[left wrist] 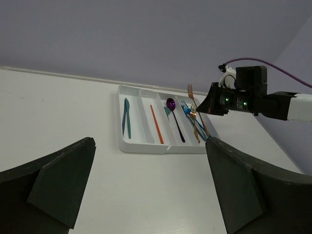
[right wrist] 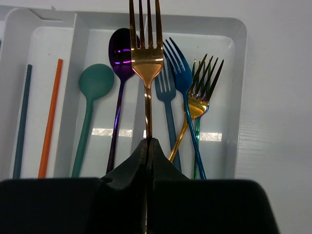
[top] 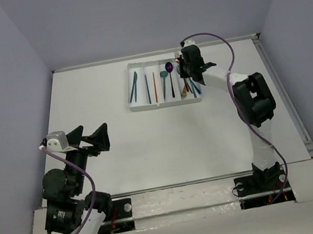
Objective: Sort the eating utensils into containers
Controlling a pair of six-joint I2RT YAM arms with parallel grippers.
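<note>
The white cutlery tray (top: pixel 142 105) lies at the far middle of the table, also in the left wrist view (left wrist: pixel 146 146) and the right wrist view (right wrist: pixel 234 87). My right gripper (right wrist: pixel 148 142) is shut on a copper fork (right wrist: pixel 146 58) and holds it above the tray's right compartment, tines away from me. Below lie blue forks (right wrist: pixel 178 63) and a gold fork (right wrist: pixel 201 97). A purple spoon (right wrist: pixel 121 48) and a teal spoon (right wrist: pixel 95 80) lie in the compartment to the left. An orange stick (right wrist: pixel 51 112) and a dark stick (right wrist: pixel 23 112) lie further left. My left gripper (top: pixel 89 139) is open and empty.
Teal knives (top: pixel 134 87) lie in the tray's leftmost compartment. Grey walls close the table on three sides. A rail runs along the right edge (top: pixel 286 94). The right arm (top: pixel 250 100) reaches over the table's right part.
</note>
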